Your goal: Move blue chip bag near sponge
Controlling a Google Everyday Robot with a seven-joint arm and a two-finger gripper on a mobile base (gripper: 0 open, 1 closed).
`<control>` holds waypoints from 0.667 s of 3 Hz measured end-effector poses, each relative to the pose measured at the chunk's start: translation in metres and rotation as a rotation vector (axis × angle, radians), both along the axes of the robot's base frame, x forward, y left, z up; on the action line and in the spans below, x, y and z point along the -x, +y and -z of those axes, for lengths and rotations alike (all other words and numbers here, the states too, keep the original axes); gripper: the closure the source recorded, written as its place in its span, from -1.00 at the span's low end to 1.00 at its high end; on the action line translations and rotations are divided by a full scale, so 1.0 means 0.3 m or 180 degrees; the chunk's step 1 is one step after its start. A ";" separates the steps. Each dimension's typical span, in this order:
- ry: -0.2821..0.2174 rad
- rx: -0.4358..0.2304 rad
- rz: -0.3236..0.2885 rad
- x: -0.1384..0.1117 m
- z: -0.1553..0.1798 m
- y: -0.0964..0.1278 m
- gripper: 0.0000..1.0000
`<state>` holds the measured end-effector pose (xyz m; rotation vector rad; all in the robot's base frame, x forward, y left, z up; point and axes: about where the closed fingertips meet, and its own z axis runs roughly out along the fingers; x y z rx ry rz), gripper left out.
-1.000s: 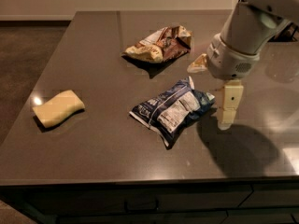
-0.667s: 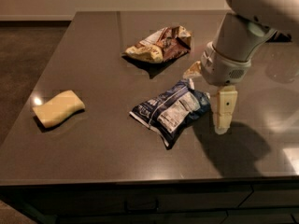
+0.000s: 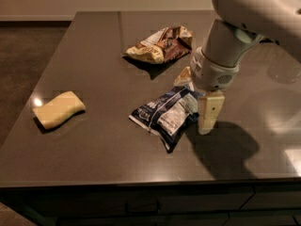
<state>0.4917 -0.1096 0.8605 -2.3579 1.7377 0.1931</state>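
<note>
The blue chip bag [image 3: 165, 114] lies crinkled on the dark table [image 3: 103, 51], right of centre, label up. The pale yellow sponge [image 3: 58, 109] lies apart from it at the table's left edge. My gripper [image 3: 195, 96] hangs down from the white arm [image 3: 254, 13] at the bag's right end. It is open. One pale yellow finger [image 3: 209, 112] stands by the bag's near right side and the other finger [image 3: 183, 76] shows just behind the bag's far right corner, so the bag's end sits between them.
A brown and cream chip bag [image 3: 160, 45] lies behind the blue bag, close to the gripper's far finger. The table's front edge [image 3: 141, 180] runs along the bottom; brown carpet [image 3: 23, 69] lies to the left.
The gripper has moved left and lower, from beside the blue bag's right end to straddling it. The blue bag has shifted slightly; the brown bag and the sponge have not moved.
</note>
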 end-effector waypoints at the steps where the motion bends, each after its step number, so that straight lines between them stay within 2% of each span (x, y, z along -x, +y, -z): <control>1: -0.0001 -0.0026 -0.0047 -0.002 0.007 0.045 -0.19; 2: 0.0009 -0.0098 -0.0088 0.008 -0.016 0.088 0.27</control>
